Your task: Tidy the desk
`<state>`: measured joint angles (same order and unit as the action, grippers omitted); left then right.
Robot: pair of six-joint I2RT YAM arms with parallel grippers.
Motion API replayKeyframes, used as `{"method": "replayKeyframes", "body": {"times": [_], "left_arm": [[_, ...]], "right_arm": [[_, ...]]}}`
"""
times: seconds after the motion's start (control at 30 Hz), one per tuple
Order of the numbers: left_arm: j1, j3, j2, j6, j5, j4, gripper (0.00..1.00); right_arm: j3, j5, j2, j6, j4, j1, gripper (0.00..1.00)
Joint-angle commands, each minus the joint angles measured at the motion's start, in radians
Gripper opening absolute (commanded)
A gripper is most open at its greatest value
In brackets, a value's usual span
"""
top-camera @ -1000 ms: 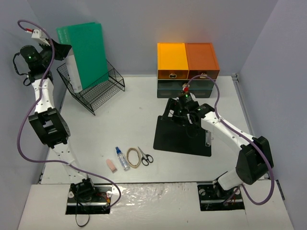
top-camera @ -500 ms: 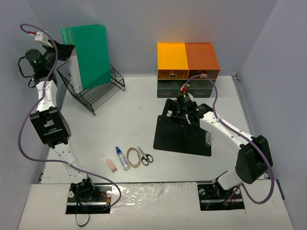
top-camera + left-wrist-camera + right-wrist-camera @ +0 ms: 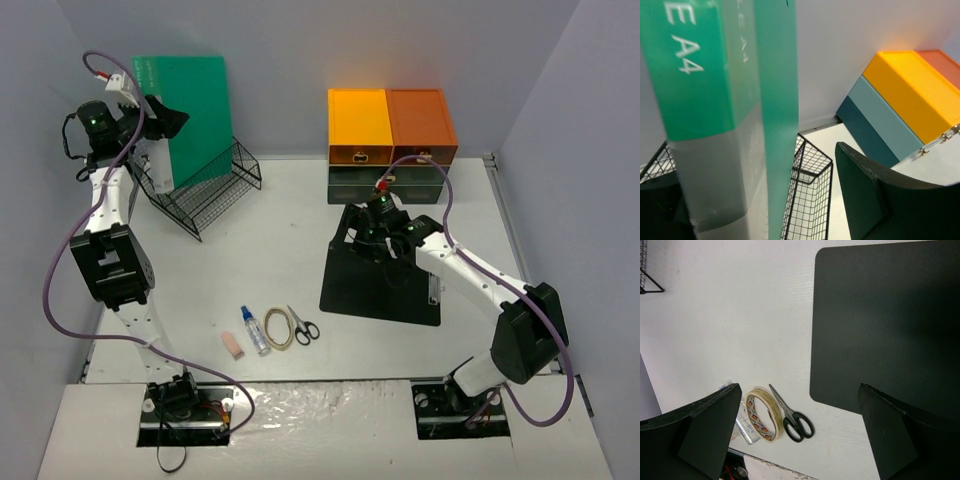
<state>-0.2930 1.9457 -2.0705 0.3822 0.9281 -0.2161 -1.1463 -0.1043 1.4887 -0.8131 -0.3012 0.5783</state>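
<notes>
Two grippers stand with their jaws apart. The left gripper (image 3: 752, 175) is raised at the far left, its jaws on either side of the edge of a green folder (image 3: 190, 105). One finger (image 3: 865, 200) is clear of the folder. The other sits in a dark corner of the wrist view, so contact there is hard to tell. The folder's spine reads "A4" in white, with an "E" just before it; the rest is cut off. The folder stands nearly upright in a black wire basket (image 3: 210, 185) at the far-left corner.

The right gripper (image 3: 799, 390) is spread wide, holds nothing and hovers over the far-left part of a black mat (image 3: 385, 285) right of centre.

The desk (image 3: 280, 230) is a matte white top running from the arm bases to the grey walls. Orange-topped drawers (image 3: 390, 140) sit against the far wall. A broad bare stretch lies between basket and mat.

Near the front edge, left of centre, lie an eraser (image 3: 232, 345), a bottle (image 3: 256, 332), tape (image 3: 760, 412) and scissors (image 3: 792, 417), close together. The print inside the tape is too small to read.
</notes>
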Motion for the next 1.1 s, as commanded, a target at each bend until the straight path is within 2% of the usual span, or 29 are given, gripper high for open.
{"method": "replayKeyframes", "body": {"times": [0.0,0.3,0.57,0.67,0.77,0.83,0.87,1.07], "left_arm": [[0.015,0.058,0.035,-0.082,0.003,0.082,0.75],[0.015,0.154,0.021,-0.16,-0.021,0.201,0.76],[0.015,0.157,0.03,-0.134,-0.009,0.17,0.75],[0.015,0.17,0.02,-0.129,0.008,0.18,0.55],[0.017,0.173,0.019,-0.127,0.016,0.185,0.21],[0.017,0.179,0.018,-0.128,0.021,0.189,0.03],[0.017,0.184,0.017,-0.128,0.023,0.195,0.0],[0.015,0.148,0.042,-0.124,0.044,0.167,0.0]], "right_arm": [[-0.073,-0.009,0.012,-0.012,0.033,0.012,1.0],[-0.061,-0.002,0.009,-0.033,0.052,0.029,1.0],[-0.056,0.0,0.003,-0.043,0.055,0.038,1.0],[-0.06,0.0,0.008,-0.042,0.057,0.04,1.0],[-0.062,0.0,0.01,-0.04,0.056,0.038,1.0],[-0.061,0.0,0.009,-0.038,0.055,0.038,1.0],[-0.06,0.0,0.009,-0.039,0.055,0.039,1.0],[-0.051,-0.004,0.008,-0.033,0.055,0.04,1.0]]}}
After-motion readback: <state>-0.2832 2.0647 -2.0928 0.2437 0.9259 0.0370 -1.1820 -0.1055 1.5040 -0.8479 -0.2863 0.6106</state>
